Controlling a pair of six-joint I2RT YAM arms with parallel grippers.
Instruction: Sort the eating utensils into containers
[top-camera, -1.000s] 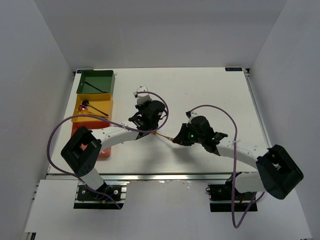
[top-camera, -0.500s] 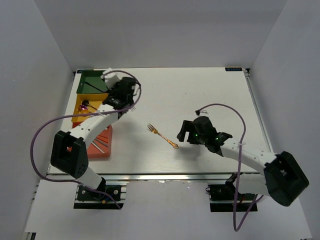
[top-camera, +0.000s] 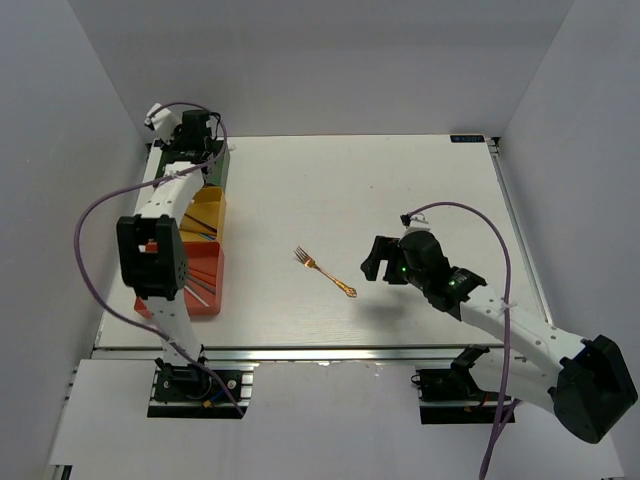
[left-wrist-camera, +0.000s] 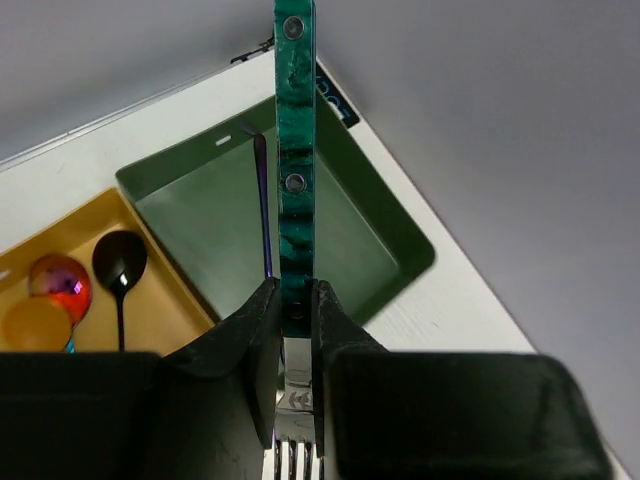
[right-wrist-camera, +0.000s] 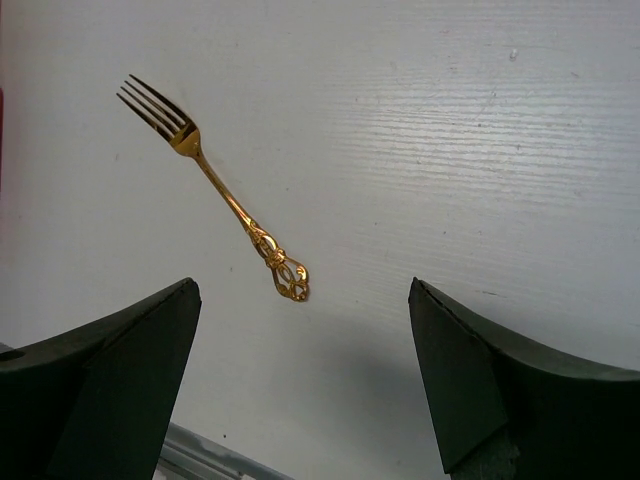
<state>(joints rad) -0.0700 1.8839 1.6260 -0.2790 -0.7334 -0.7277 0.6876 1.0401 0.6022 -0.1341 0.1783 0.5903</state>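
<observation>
My left gripper (top-camera: 190, 140) is at the back left, above the dark green tray (top-camera: 222, 166). It is shut on a teal-handled fork (left-wrist-camera: 295, 150), whose handle points out over the green tray (left-wrist-camera: 385, 235). A thin purple utensil (left-wrist-camera: 263, 205) lies in that tray. The yellow tray (left-wrist-camera: 165, 315) holds a black spoon (left-wrist-camera: 120, 265), a shiny red spoon (left-wrist-camera: 60, 280) and an orange one (left-wrist-camera: 35, 325). A gold fork (top-camera: 326, 273) lies alone on the white table. My right gripper (top-camera: 375, 262) is open and empty just right of it, and the fork's handle end (right-wrist-camera: 290, 285) lies ahead of the jaws.
The yellow tray (top-camera: 212, 205) and the orange-red tray (top-camera: 215, 262) stand in a row in front of the green one along the left edge. The orange-red tray holds several utensils (top-camera: 200, 292). White walls close in the table at the back and sides.
My left arm has swung from the table's middle to the back left with the teal fork. My right gripper has backed off to the right, leaving the gold fork on the table.
</observation>
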